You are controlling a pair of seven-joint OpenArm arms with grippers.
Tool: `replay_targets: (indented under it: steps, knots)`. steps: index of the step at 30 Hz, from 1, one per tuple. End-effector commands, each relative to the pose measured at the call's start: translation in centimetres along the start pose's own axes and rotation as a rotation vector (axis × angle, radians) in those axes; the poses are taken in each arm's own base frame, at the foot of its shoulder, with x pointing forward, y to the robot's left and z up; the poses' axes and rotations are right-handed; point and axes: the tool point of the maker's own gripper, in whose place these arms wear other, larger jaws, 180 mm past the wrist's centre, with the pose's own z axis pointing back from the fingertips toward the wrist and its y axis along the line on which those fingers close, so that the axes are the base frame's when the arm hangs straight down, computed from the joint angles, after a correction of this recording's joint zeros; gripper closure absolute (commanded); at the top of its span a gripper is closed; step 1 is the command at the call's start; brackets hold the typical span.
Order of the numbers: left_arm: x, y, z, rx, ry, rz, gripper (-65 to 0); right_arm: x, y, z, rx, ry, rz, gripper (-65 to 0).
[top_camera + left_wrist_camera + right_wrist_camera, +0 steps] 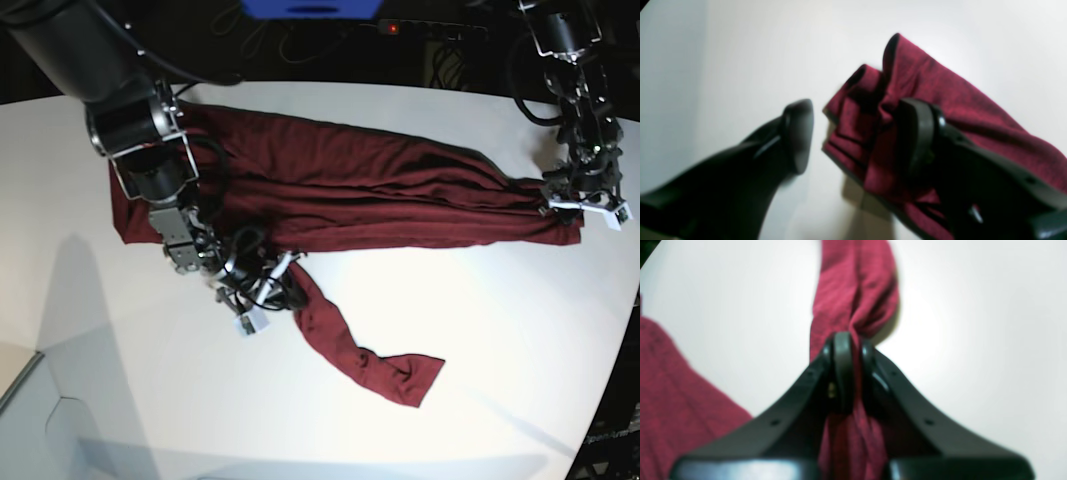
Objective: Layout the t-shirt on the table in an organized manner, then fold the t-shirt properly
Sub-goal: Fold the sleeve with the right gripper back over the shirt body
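The dark maroon t-shirt (380, 190) lies stretched across the white table (480, 390), bunched in long folds, with one long sleeve (350, 350) trailing toward the front. My right gripper (262, 305) is shut on the sleeve near the shirt's body; in the right wrist view (851, 340) the cloth (853, 283) is pinched between its jaws. My left gripper (582, 205) is at the shirt's right end. In the left wrist view it (857, 110) is open, with the folded shirt edge (940, 86) lying against and behind one finger (917, 133).
The table's curved edge (612, 350) runs close to my left gripper on the right. Behind the table are a blue object (310, 8) and dark cables with a red light (393, 27). A grey surface (30, 400) sits at the lower left corner.
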Motion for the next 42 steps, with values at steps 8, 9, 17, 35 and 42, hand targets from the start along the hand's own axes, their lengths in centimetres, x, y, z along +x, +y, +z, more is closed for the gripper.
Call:
replay_targets:
  steps: [8,9,17,35,42]
  knots:
    - [0.6,0.2,0.0,0.006,-0.001,-0.009,-37.6,3.7,4.1,4.5,0.062,-0.124,0.252,0.0]
    - [0.6,0.2,0.0,0.006,-0.001,-0.009,-37.6,4.1,5.0,5.2,0.071,-0.134,0.280,0.0]
    - [0.4,0.3,0.0,0.009,0.004,-0.008,-37.8,6.2,13.2,9.8,0.153,-0.232,0.394,0.0]
    - [1.0,0.1,0.0,0.004,-0.011,-0.006,-38.0,0.3,24.0,11.5,0.339,-0.157,0.278,0.0]
    - [4.0,-1.3,1.2,-0.032,-0.095,-0.021,-38.1,-2.4,23.1,11.2,0.337,-0.082,0.264,-10.8]
